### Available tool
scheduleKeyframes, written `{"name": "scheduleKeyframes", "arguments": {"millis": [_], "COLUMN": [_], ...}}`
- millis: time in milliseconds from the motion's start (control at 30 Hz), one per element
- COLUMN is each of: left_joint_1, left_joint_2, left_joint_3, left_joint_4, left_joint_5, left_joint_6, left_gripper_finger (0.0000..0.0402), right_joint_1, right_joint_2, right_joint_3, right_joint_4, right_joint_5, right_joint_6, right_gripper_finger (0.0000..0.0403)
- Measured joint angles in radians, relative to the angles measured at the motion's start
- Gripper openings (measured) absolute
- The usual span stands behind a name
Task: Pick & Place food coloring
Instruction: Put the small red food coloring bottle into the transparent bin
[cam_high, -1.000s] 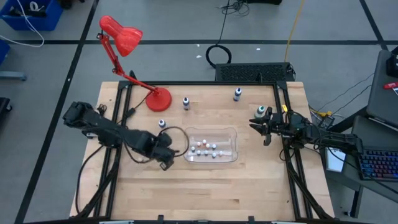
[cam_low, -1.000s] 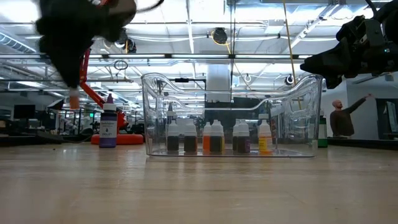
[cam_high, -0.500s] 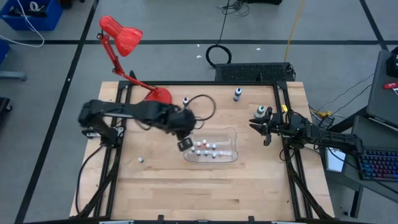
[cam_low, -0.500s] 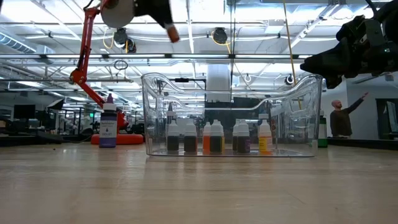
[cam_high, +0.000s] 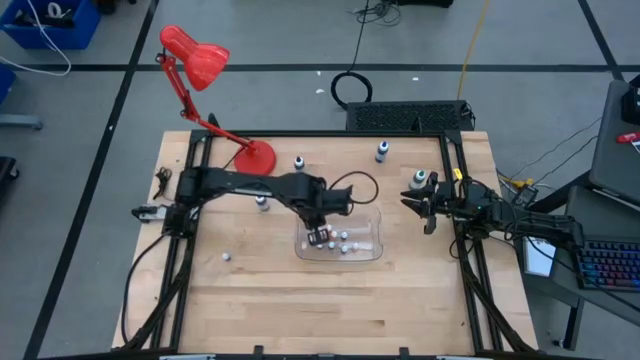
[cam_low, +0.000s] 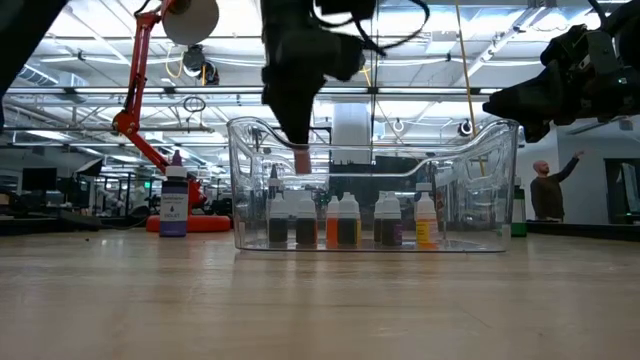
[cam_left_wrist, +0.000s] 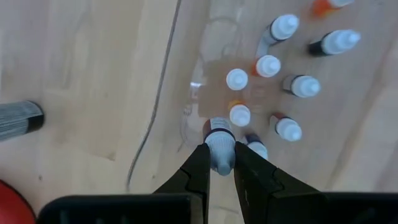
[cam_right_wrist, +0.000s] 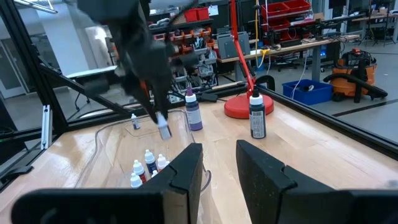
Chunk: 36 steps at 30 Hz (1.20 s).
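The left pincer (cam_left_wrist: 221, 163) hangs over the far-left part of the clear tray (cam_high: 375, 215) in the middle of the bench (cam_high: 330, 310). Its two fingers are closed on a small food coloring bottle (cam_left_wrist: 219, 144) with a pale body, which sticks out between the fingertips with its cap pointing up. In the low view the pincer (cam_low: 300, 160) with the bottle is above the tray floor, about at the height of the rim.

Inside the tray stand several other small bottles (cam_low: 345, 220) with white caps and contents of different colours, close together.

More food coloring bottles stand on the bench outside the tray: one with a dark cap (cam_high: 381, 151) near the far edge, one smaller (cam_high: 299, 163) just beside the base of the red lamp (cam_high: 255, 158), and one (cam_high: 262, 203) near the left arm. A tiny pale thing (cam_high: 226, 256) lies on the wood at the left; it is perhaps also a bottle, but it is too small to tell.

The right pincer (cam_high: 420, 200) waits at the right side of the bench, well apart from the tray. Its fingers (cam_right_wrist: 186, 168) stand a little apart and hold nothing.
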Motion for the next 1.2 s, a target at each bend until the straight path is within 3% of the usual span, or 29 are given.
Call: {"name": "scheduleKeyframes", "arguments": {"millis": [333,733,1200], "left_joint_1": [-0.005,-0.005,-0.004], "left_joint_2": [0.059,0.058,0.058], "left_joint_3": [-0.006,-0.147,-0.151], "left_joint_4": [-0.006,0.079,0.137], "left_joint_5": [-0.004,0.017,0.067], "left_joint_6": [-0.026,-0.069,-0.056], "left_gripper_finger": [0.0052,0.0052,0.0051], "right_joint_1": [0.000,0.000,0.000], "right_joint_2": [0.000,0.000,0.000], "right_joint_3": [0.000,0.000,0.000], "right_joint_4": [0.000,0.000,0.000], "right_joint_5": [0.000,0.000,0.000], "right_joint_6": [0.000,0.000,0.000], "right_gripper_finger": [0.0089,0.0089,0.0089]}}
